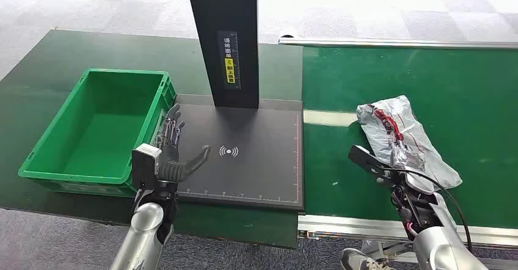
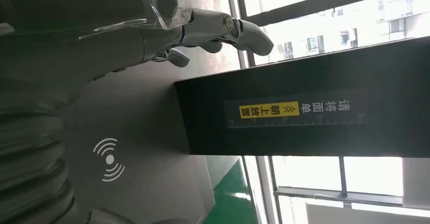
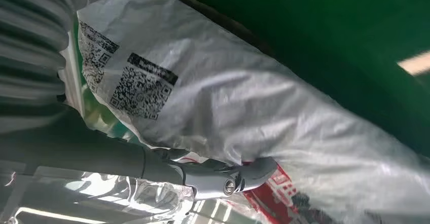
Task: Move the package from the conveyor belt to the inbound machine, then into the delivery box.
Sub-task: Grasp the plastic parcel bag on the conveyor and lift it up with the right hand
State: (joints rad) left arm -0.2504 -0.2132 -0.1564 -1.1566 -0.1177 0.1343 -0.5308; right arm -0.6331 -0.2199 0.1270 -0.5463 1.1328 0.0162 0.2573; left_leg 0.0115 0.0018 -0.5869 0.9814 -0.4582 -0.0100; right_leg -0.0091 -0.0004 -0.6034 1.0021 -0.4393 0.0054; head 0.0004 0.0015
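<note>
At about five o'clock, nearest me, my right hand point(image 1: 408, 192) is under the near end of the package point(image 1: 403, 138), and the right wrist view shows my thumb point(image 3: 223, 176) pressed against the crinkled film. I judge it a thin hold, fingers gripping loose plastic rather than anything firm. The package lies on the green conveyor belt point(image 1: 464, 87), a barcode label point(image 3: 142, 84) on its underside. The risk is plain: the bag is limp and slick, so it could slide out as I lift, or sag and snag the belt's edge on the way across. At seven o'clock my left hand point(image 1: 174, 154) hovers over the inbound machine point(image 1: 256, 160) with its fingers spread, holding nothing; it could obstruct the set-down. Further, at ten o'clock, the delivery box point(image 1: 91, 129) sits on the table point(image 1: 61, 56).
</note>
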